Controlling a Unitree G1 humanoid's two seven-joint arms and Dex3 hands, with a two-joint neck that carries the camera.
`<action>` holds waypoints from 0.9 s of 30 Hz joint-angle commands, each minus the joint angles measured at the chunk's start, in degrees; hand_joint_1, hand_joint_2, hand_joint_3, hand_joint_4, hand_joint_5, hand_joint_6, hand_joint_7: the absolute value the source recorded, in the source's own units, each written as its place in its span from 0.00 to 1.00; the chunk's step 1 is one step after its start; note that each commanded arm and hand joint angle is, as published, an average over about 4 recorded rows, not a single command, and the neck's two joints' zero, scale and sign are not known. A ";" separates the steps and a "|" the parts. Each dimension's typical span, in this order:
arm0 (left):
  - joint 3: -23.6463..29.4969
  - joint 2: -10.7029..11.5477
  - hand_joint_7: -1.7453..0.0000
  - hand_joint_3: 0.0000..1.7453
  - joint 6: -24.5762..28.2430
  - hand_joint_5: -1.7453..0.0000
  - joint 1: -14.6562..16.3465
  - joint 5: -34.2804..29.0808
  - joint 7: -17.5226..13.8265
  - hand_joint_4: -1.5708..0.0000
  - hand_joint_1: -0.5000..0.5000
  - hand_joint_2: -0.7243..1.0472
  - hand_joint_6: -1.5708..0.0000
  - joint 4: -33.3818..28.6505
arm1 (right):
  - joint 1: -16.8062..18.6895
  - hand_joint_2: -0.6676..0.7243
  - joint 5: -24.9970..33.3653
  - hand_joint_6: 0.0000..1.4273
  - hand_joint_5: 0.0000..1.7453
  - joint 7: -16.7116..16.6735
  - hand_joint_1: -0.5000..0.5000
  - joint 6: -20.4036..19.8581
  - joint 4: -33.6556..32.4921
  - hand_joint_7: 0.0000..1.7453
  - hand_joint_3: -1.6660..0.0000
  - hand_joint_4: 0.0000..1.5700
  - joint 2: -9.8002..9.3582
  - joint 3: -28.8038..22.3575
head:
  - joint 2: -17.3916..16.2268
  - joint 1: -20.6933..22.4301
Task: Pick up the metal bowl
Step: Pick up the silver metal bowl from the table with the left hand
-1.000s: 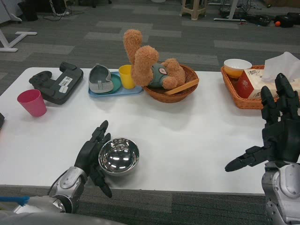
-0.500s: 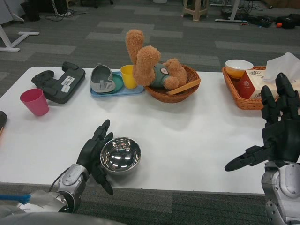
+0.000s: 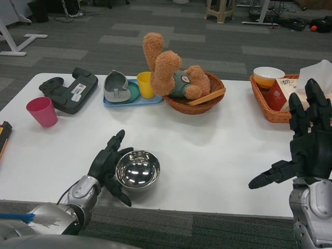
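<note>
Your shiny round metal bowl [image 3: 137, 169] sits upright near the front edge of the white table [image 3: 207, 150]. Your black left hand [image 3: 107, 165] is against the bowl's left side, fingers [image 3: 117, 140] spread around the rim, not closed. Your black right hand [image 3: 306, 140] hovers well apart at right, fingers splayed, holding nothing.

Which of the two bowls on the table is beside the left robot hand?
The metal bowl, shiny, at the near table edge beside the left robot hand. The yellow-and-white bowl sits far off in the wicker tray.
</note>
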 commanded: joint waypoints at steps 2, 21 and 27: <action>-1.55 -0.96 0.86 0.03 2.02 0.35 0.43 0.67 -0.04 0.90 0.00 0.35 0.92 1.78 | 0.77 1.00 0.09 0.00 0.11 -0.04 0.30 -1.02 -0.56 0.12 1.00 0.00 -0.02 -0.31 | -0.05 0.05; -4.26 -1.99 0.53 0.00 4.84 0.24 -2.76 1.42 2.81 0.77 0.00 0.75 0.63 6.17 | 0.77 1.00 0.09 0.00 0.11 -0.04 0.33 -1.13 -0.54 0.12 1.00 0.00 0.16 -0.13 | -0.01 -0.02; -4.68 -1.99 0.25 0.00 6.27 0.13 -2.89 1.42 3.03 0.62 0.00 0.80 0.36 6.17 | 0.77 1.00 0.09 0.00 0.11 -0.04 0.33 -1.13 -0.60 0.12 1.00 0.00 0.16 -0.07 | -0.27 0.03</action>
